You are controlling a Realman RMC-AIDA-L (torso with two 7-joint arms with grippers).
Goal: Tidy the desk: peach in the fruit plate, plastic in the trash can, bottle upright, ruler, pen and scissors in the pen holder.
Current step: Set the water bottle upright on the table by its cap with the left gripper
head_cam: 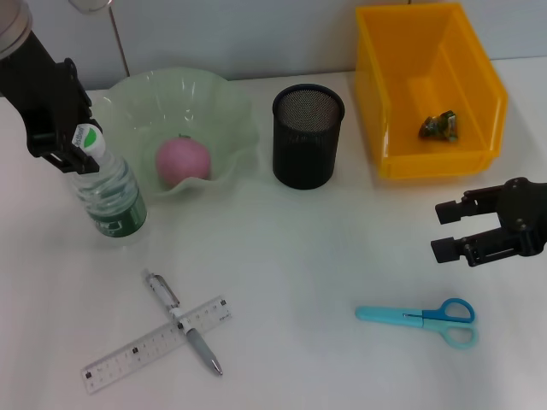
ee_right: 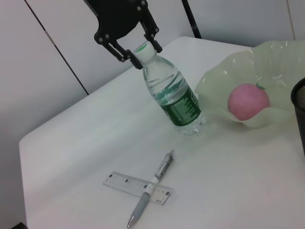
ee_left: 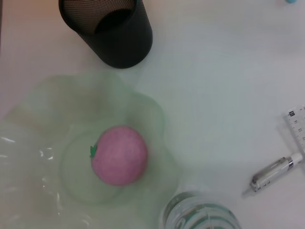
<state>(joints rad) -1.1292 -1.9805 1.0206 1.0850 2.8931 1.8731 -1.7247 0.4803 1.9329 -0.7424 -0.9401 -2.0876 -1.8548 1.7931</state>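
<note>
Clear plastic bottle stands tilted, left hand gripping its cap.

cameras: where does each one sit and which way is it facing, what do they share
Head: above, facing down over the table; left gripper at the bottle cap, right gripper above the scissors.
Left wrist: straight down on peach, plate; no fingers.
Right wrist: across the table toward the left gripper.
All share peach and bottle.

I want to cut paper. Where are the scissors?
In the head view, the scissors lie flat on the table's near right side, just below the right pincer, well right of the pen.
</note>
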